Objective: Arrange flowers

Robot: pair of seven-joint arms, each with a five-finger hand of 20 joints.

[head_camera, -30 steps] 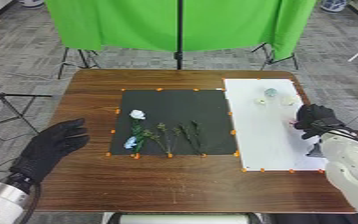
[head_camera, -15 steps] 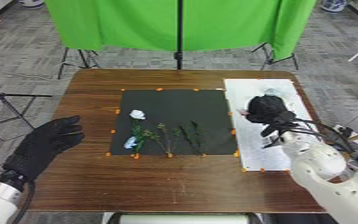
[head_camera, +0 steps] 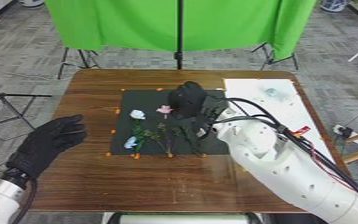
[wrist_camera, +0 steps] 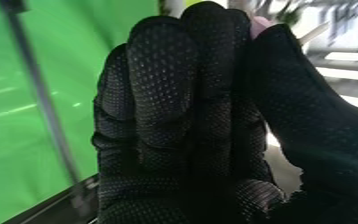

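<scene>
Black fabric covers the right hand (head_camera: 187,100), which is over the upper right part of the dark mat (head_camera: 147,100). Its fingers are curled and close together, and the thumb presses in against them, pinching the pink flower (wrist_camera: 261,23) near the tips in the right wrist view. In the head view, the pink bloom is just beside the hand, on its left, over the mat.

On the mat lie a white flower (head_camera: 137,114), a pale blue flower (head_camera: 130,142) below it, and green sprigs (head_camera: 164,136) to the right of the blue one. The white sheet (head_camera: 289,106), right of the mat, bears a pale bluish bloom (head_camera: 272,92) near its far end. Orange tabs (head_camera: 113,131) run along the mat's edges.

The left hand (head_camera: 51,139) is open, its fingers relaxed, above the left side of the brown wooden tabletop (head_camera: 113,185). A green cloth (head_camera: 122,25) hangs beyond the far edge.
</scene>
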